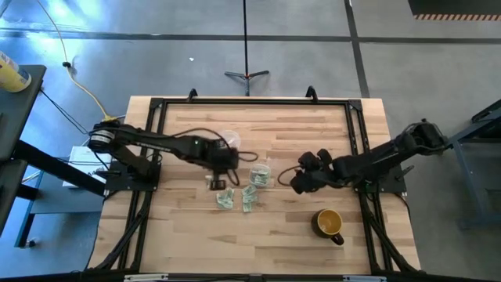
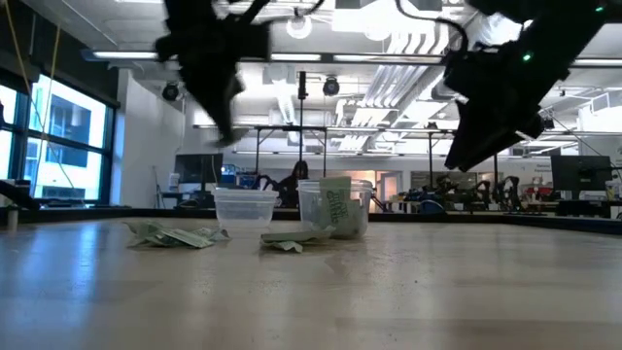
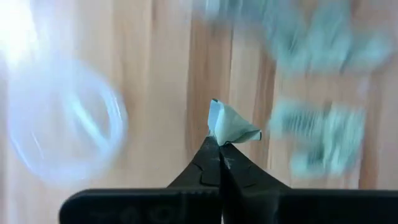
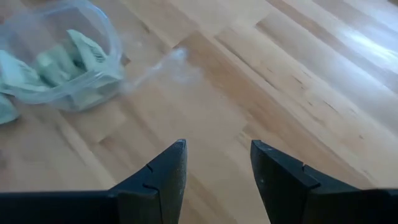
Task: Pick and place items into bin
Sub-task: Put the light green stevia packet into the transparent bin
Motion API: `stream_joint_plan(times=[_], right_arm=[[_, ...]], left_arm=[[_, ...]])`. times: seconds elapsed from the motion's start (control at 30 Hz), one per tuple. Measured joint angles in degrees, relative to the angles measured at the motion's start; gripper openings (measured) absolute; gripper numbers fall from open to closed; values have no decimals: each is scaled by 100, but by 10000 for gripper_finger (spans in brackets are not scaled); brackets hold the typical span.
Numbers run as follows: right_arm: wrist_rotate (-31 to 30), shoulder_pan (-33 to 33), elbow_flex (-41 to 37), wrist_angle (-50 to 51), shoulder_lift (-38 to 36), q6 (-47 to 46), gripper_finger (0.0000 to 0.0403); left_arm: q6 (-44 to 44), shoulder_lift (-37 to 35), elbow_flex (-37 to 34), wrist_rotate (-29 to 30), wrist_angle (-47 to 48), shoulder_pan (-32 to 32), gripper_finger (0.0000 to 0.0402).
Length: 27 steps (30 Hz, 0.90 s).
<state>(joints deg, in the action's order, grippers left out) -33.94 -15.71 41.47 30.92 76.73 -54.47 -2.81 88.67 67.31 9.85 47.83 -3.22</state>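
My left gripper [image 3: 217, 144] is shut on one small pale green wrapper piece [image 3: 231, 126] and hangs above the table near the loose pieces [image 1: 225, 197]. More pale green pieces [image 1: 249, 197] lie flat on the wood. The bin, a see-through cup [image 1: 259, 175], stands upright on the table with several green pieces inside [image 4: 59, 62]. My right gripper [image 4: 214, 163] is open, raised off the table to the right of the bin [image 2: 335, 206], and holds nothing. My left gripper pinches the pale green piece by its near edge [image 3: 219, 135], between the two fingertips. The rest of the piece sticks out beyond the fingertips, crumpled. It is lifted clear of the table.
A clear round plastic tub stands on the wood beside the left gripper, left of the bin. A black mug with a mustard-yellow inside [image 1: 330, 223] stands toward the near right. A black frame [image 1: 356, 133] borders the table.
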Motion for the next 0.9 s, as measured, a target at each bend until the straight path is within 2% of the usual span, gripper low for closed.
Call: stream_joint_plan(times=[0.13, 0.27, 0.33, 0.53, 0.77, 0.9], right_arm=[[-597, -603, 0, 67, -23, -669, 169], [-1119, -1117, 0, 97, -200, -1089, 169], [-1139, -1221, 0, 111, -339, -1144, 169], [-760, -1267, 4, 662, -654, -1470, 169], [-615, -1267, 4, 926, -666, -1518, 169], [-627, -1263, 4, 927, -661, -1513, 169]], left_arm=[[737, 148, 366, -243, -913, 174, 27], [1193, 738, 545, -725, -1656, 391, 22], [1368, 1084, 711, -975, -1801, 460, 22], [1841, 2084, 1581, -1144, -1489, 419, 29], [2059, 2627, 2105, -1080, -1143, 436, 36], [2059, 2753, 2121, -1093, -1145, 433, 35]])
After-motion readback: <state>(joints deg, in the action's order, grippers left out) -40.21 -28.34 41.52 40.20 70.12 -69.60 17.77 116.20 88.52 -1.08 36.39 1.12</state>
